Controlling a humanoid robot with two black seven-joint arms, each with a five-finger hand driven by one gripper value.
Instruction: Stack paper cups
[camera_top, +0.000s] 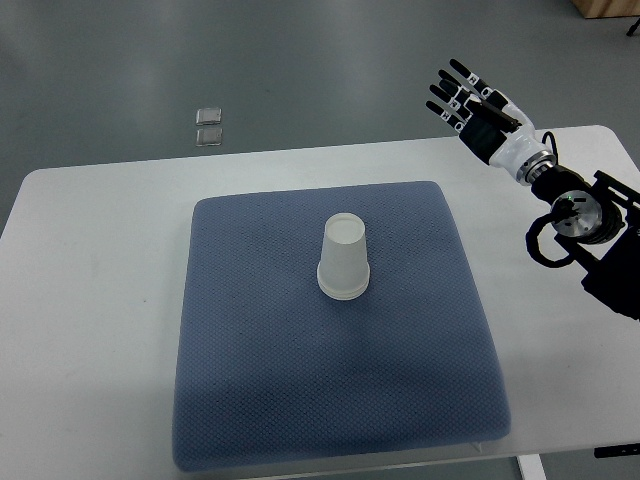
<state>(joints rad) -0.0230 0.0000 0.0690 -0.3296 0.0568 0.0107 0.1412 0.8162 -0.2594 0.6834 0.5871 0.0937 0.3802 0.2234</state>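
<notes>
paper cup stack (344, 258): upside down, mid blue mat (260, 400), the wide rim down giving steady footing. right hand (478, 105): fingers spread, empty, raised clear beyond the table (90, 260) edge.

A white paper cup stack (344, 259) is seen upside down, slightly above the middle of the frame, on a blue-grey mat (250, 400) that is laid on a white table (90, 300). The right hand (480, 108) is held at the upper right, beyond the table's far edge, with its fingers (447, 88) spread and nothing grasped. Two small clear squares (209, 126) are seen on the grey floor at the upper left.
</notes>
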